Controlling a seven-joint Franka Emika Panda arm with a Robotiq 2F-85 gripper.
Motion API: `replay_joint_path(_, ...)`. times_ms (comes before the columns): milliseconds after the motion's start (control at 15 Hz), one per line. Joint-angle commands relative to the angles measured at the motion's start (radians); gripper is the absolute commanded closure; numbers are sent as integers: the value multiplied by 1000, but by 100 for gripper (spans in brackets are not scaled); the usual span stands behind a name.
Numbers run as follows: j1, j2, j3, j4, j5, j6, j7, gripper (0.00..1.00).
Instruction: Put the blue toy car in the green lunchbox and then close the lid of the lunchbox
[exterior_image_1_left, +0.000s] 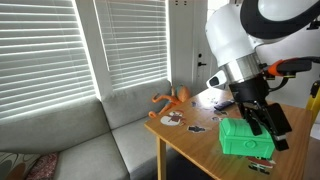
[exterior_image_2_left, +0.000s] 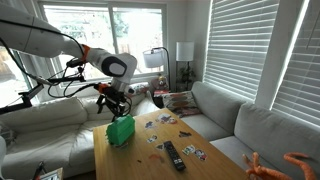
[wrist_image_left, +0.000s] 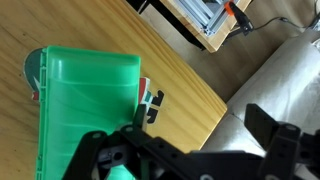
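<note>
Hanging over the green lunchbox, the end effector shows its fingers spread wide in the wrist view, holding nothing. The lunchbox stands near an edge of the wooden worktop, and its lid seems to lie on top, though the black fingers cover part of it. The box bears no lettering that can be read. Small picture cards lie scattered on the wood, their print too small to read. A black remote lies well apart from the box. A small picture card lies just beside the lunchbox. An orange toy rests on the grey sofa beside the worktop.
</note>
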Motion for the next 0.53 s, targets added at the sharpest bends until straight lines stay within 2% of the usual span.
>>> replay_joint_path(0,11,-10,3,35,-16,-18,20,0)
replay_joint_path(267,0,-45,-11,76,-28,-13,20,0)
replay_joint_path(467,-14,-93,-29,112,-78,-16,5,0)
